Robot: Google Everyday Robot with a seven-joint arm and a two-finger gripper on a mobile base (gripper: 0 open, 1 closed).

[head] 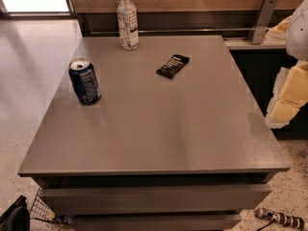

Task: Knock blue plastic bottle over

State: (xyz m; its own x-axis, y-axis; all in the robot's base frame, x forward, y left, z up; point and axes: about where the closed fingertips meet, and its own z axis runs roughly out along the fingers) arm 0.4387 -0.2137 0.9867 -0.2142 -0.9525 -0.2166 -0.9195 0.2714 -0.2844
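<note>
The blue plastic bottle (127,20), slim and clear with a white cap and a white label with bluish print, stands upright at the far edge of the grey table (159,124), left of centre. My gripper (288,96), white with yellowish parts, is at the right edge of the view, beyond the table's right side and far from the bottle. It holds nothing that I can see.
A short dark blue soda can (85,81) stands upright near the table's left edge. A black snack bar wrapper (172,65) lies flat right of the bottle. A wood-panelled wall runs behind the table. A metal bracket (262,19) stands at the back right.
</note>
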